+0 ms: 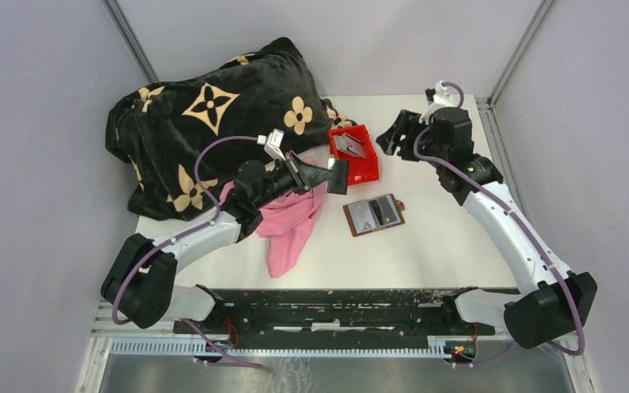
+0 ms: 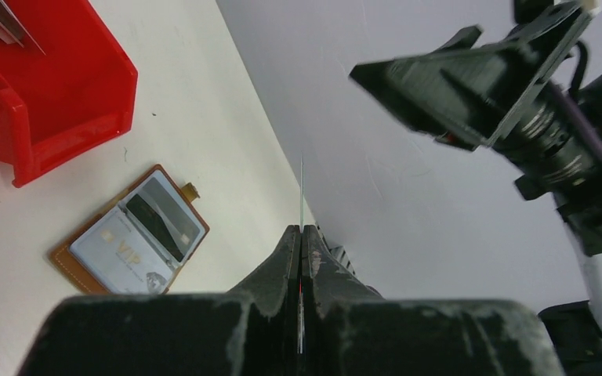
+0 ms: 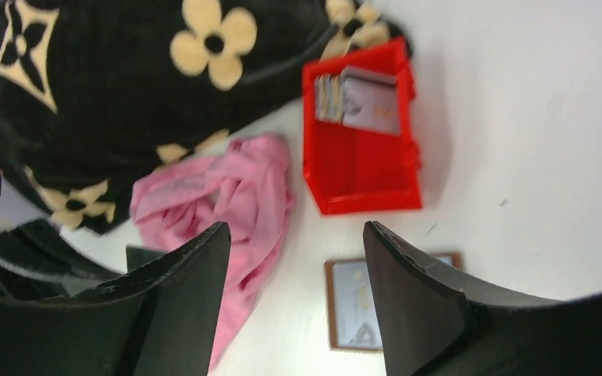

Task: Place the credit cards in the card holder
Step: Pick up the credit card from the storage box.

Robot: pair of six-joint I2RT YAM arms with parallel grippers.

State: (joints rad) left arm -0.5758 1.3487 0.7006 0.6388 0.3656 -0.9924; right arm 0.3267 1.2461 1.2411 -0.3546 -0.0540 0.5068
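The brown card holder point(image 1: 373, 214) lies open on the white table, with a pale card and a dark card showing in its pockets. My left gripper point(image 1: 340, 174) hovers left of it, beside the red bin. In the left wrist view it point(image 2: 301, 229) is shut on a thin credit card point(image 2: 301, 188) seen edge-on, with the card holder point(image 2: 129, 239) below left. More credit cards point(image 1: 349, 146) stand in the red bin point(image 1: 367, 168). My right gripper point(image 1: 393, 135) is raised right of the bin. Its jaws point(image 3: 294, 227) are open and empty, behind the card holder point(image 3: 349, 301).
A pink cloth point(image 1: 291, 221) lies under the left arm, left of the card holder. A large black blanket with cream flowers point(image 1: 205, 123) fills the back left. The red bin point(image 3: 360, 168) with its cards point(image 3: 360, 98) sits at the blanket's right edge. Grey walls enclose the table.
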